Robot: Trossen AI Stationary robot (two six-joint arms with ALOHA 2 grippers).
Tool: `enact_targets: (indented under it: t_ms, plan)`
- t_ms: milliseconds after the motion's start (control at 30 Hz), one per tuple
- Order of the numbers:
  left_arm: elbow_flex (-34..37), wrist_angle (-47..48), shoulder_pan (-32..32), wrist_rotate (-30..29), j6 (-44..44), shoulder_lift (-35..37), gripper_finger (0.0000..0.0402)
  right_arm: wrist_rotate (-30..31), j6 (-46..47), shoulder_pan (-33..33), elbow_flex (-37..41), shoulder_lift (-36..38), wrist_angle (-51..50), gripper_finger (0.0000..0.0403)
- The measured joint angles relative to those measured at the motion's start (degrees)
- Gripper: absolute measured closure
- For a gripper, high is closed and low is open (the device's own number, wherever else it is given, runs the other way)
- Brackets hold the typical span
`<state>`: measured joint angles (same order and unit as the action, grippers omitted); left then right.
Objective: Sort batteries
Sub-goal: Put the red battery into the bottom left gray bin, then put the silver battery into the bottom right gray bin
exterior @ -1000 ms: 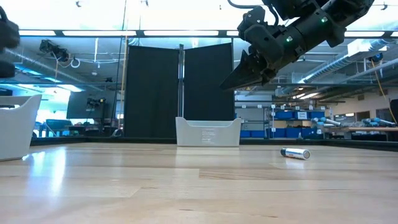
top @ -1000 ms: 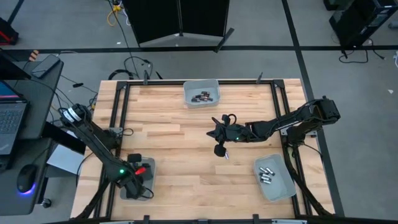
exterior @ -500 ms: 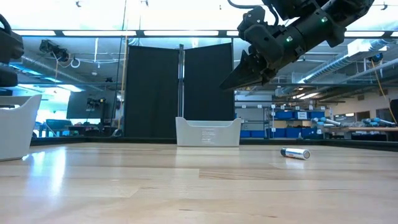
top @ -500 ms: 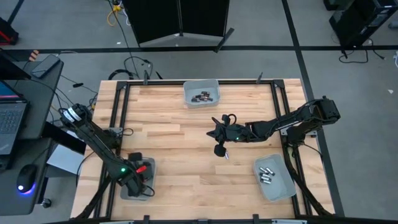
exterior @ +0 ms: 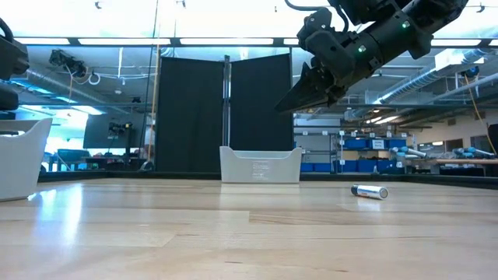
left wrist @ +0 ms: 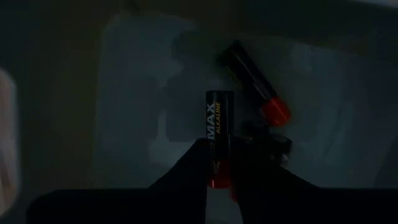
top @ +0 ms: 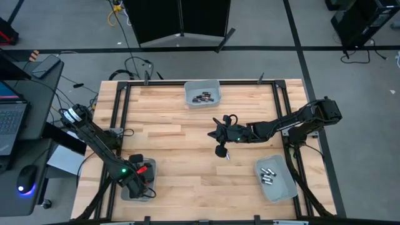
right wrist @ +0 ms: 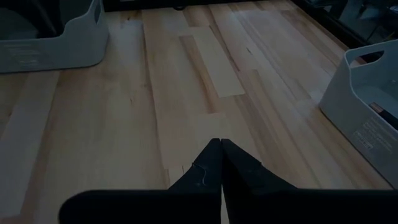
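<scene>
Since a second ago the left gripper (top: 141, 181) has gone a little deeper into the near-left tray (top: 127, 194) and opened slightly, and nothing else has changed. Its jaws sit around the end of a black battery (left wrist: 219, 134) with "MAX ALKALINE" on it. I cannot tell if they are squeezing it or letting go. A red-tipped battery (left wrist: 256, 93) lies just beside that one on the tray floor.

Over the middle of the table (top: 175, 144), the right gripper (exterior: 286, 103) hangs in the air with its jaws clenched on nothing. One silver battery (exterior: 369, 191) lies alone on the table near it. Silver batteries (top: 267, 175) lie in the near-right tray (top: 281, 189), and dark batteries (top: 203, 97) lie in the far tray (top: 202, 85).
</scene>
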<state>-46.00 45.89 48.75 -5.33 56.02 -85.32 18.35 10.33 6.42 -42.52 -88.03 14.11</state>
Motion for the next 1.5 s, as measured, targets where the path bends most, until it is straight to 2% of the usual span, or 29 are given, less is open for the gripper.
enact_targets:
  t_ms: [200,533,800,933,1100,1300,1500]
  plan:
    - [0.0,0.1,0.0,2.6,1.8,0.0,0.0315,0.0,0.0,0.0,0.0,0.0,0.0,0.0390]
    - [-0.3,0.6,0.0,3.9,3.0,0.0,0.0310,0.0,0.0,0.0,0.0,0.0,0.0,0.0389]
    - [-7.8,9.3,0.0,2.9,1.4,0.0,0.0311,0.0,0.2,-0.1,0.0,0.0,0.4,0.0384]
    - [-11.2,12.7,0.0,1.9,1.4,0.0,0.0329,0.0,0.1,-0.1,0.0,0.0,0.4,0.0388]
    - [-11.2,10.1,0.0,0.7,-1.2,1.3,0.0391,0.0,0.2,-0.1,0.0,0.0,0.4,0.0386]
    - [-9.6,6.4,0.0,-1.7,-1.7,4.6,0.0397,0.0,0.6,-0.1,0.0,0.0,0.8,0.0387]
    - [-7.1,-1.1,-0.5,-8.3,-2.6,8.9,0.0399,0.0,0.2,-0.1,0.0,0.0,0.8,0.0389]
